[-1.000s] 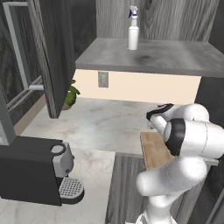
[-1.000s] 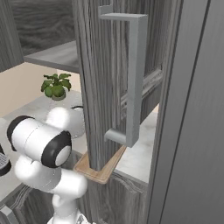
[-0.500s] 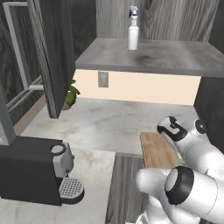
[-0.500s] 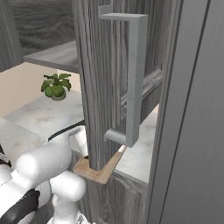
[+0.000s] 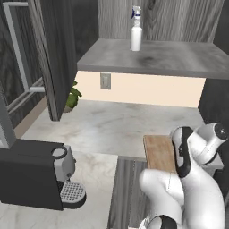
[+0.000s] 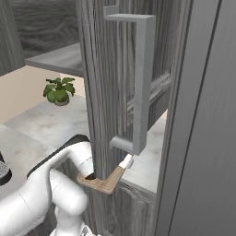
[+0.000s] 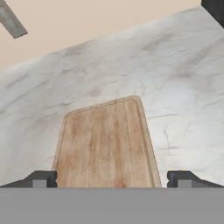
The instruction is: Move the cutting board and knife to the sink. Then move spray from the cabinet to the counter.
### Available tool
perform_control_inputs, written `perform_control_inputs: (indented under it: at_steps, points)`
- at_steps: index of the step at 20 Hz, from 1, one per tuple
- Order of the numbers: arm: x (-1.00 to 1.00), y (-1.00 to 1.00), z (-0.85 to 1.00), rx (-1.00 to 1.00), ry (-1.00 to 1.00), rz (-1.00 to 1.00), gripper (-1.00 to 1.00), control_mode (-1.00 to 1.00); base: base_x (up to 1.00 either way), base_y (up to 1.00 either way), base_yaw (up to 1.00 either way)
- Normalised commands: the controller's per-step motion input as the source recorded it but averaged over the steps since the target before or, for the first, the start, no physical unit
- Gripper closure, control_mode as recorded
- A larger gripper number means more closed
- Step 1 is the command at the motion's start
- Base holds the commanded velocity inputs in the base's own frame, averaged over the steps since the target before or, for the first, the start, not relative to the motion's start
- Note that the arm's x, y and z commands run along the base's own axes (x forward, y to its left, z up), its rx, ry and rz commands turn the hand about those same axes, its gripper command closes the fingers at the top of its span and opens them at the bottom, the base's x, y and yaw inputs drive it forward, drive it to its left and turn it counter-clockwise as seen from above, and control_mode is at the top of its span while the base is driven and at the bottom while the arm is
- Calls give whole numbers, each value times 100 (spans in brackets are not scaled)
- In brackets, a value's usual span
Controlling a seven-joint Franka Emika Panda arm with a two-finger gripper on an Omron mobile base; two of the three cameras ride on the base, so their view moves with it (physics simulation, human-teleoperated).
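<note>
The light-brown cutting board [image 7: 107, 142] lies flat on the marbled counter [image 7: 175, 87]. My gripper [image 7: 112, 179] hovers over its near end, open wide, with one dark fingertip [image 7: 41, 179] at each side of the board and nothing between them. From the left base the board [image 5: 159, 153] sits beside my folded white arm [image 5: 197, 152]. One corner of the board [image 6: 105, 182] pokes out past the cabinet door. The white spray [image 5: 136, 29] stands upright on the grey shelf of the cabinet [image 5: 152, 57]. The knife and the sink are out of view.
An open dark cabinet door [image 5: 56, 53] hangs at the left, and another door with a long handle [image 6: 143, 83] blocks much of the right base view. A black coffee machine [image 5: 36, 179] stands at the front left. A potted plant [image 5: 71, 95] and a wall outlet [image 5: 105, 81] are at the back.
My arm has folded down and swung to the right side of the board, bringing the hand low over it. The jaws stayed open. Board and spray have not moved.
</note>
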Motion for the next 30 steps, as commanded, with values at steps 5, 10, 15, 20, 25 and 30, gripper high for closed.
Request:
perform_control_inputs:
  at_steps: [5,10,15,20,25,30]
  points:
    - [-60,2,0,6,3,-9,-100,-100,0,0,0]
    - [-69,12,-13,9,2,-11,-100,-100,0,0,0]
    - [-63,4,-6,11,1,-11,-100,-100,0,0,0]
    - [-65,2,0,13,0,-5,-100,-100,0,0,0]
    - [-48,4,-5,10,-6,0,-100,-100,0,0,0]
    - [-21,2,-5,9,-11,0,-100,-100,0,0,0]
